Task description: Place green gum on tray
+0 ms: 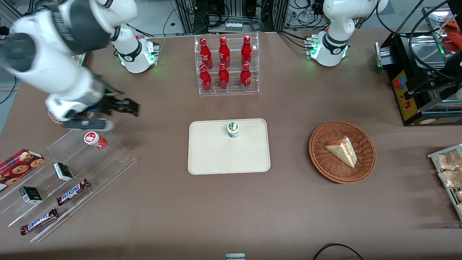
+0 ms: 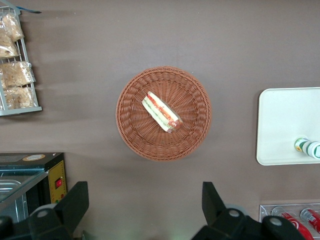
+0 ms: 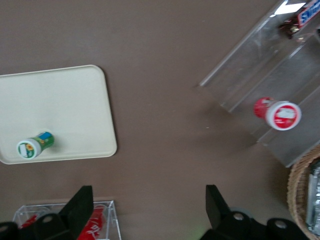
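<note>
the green gum (image 1: 233, 129) stands upright on the tray (image 1: 216, 159), lid up, long axis vertical. it sits close to the tray edge farthest from the front camera, roughly midway along that edge, with a narrow strip of tray between tub and rim. most of the tray surface nearer the camera is bare. in the right wrist view the green gum (image 3: 35, 145) is again just inside the rim of the tray (image 3: 65, 100).

the gripper (image 1: 124, 107) hangs above the table toward the working arm's end, well apart from the tray, fingers spread and holding nothing (the wrist view shows both fingertips (image 3: 82, 200) with a wide gap between them). it is above bare table between the bottle rack and the clear stepped stand (image 1: 72, 169).

bare brown tablecloth (image 1: 162, 137) separates stand from tray. the bottle rack (image 1: 226, 65) stands farther from the camera than the tray, with a band of open cloth between; the wicker basket (image 1: 364, 144) lies toward the parked arm's end.
</note>
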